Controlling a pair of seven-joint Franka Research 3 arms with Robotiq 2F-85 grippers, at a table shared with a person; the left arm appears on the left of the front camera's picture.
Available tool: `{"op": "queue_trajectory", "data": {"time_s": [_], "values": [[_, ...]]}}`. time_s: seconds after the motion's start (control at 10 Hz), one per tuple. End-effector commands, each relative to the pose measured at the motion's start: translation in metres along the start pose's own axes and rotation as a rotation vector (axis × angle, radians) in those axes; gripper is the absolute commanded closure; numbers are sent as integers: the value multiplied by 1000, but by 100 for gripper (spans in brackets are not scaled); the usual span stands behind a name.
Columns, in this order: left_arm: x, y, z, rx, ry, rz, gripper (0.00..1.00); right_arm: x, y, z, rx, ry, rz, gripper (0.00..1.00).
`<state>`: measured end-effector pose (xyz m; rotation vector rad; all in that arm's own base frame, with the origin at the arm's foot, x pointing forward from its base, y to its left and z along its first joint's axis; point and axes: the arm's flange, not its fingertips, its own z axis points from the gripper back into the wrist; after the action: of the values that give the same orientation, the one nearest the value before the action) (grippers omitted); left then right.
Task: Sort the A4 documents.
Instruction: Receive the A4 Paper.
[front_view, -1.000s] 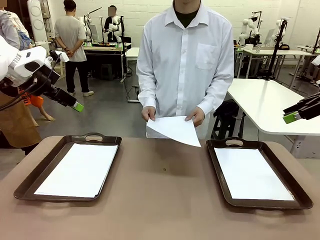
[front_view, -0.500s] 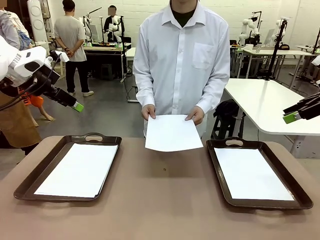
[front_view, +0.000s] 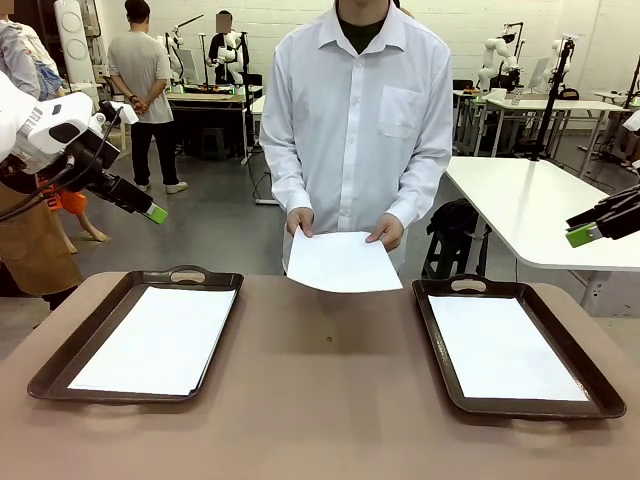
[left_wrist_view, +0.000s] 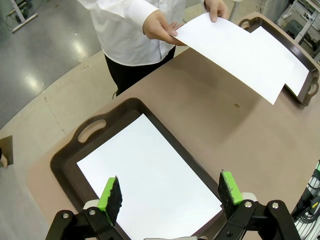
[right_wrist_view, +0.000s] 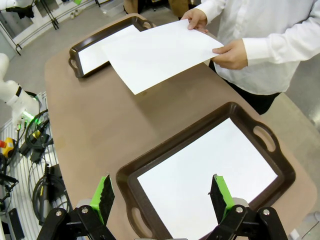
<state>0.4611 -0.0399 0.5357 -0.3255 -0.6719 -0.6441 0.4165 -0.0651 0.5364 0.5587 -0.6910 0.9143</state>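
Observation:
A person at the far side holds a white A4 sheet (front_view: 338, 262) in both hands over the table's far edge, between the two trays; this sheet (left_wrist_view: 239, 52) (right_wrist_view: 155, 52) shows from both wrists. A second sheet (front_view: 160, 338) lies in the left dark brown tray (front_view: 80, 345), and a third sheet (front_view: 500, 346) lies in the right tray (front_view: 590, 375). My left gripper (left_wrist_view: 170, 197) hangs open high above the left tray's sheet (left_wrist_view: 145, 180). High over the right tray's sheet (right_wrist_view: 207, 175), my right gripper (right_wrist_view: 162, 197) is open too.
The brown tabletop (front_view: 325, 400) runs bare between the trays. Behind the person stand a white table (front_view: 530, 205) at the right and other people and benches farther back. Cables and gear (right_wrist_view: 30, 145) lie on the ribbed metal base beside the table.
The person has drawn the held sheet slightly back toward the body and levelled it flat. Both arms stay still.

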Motion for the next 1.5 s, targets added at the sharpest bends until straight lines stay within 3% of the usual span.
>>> {"op": "queue_trajectory", "data": {"time_s": [0.0,1.4], "values": [[-1,1,1,-9,-4,-2,0,-1,1,-2,3,0,10,0],[-1,1,1,-9,-4,-2,0,-1,1,-2,3,0,10,0]]}}
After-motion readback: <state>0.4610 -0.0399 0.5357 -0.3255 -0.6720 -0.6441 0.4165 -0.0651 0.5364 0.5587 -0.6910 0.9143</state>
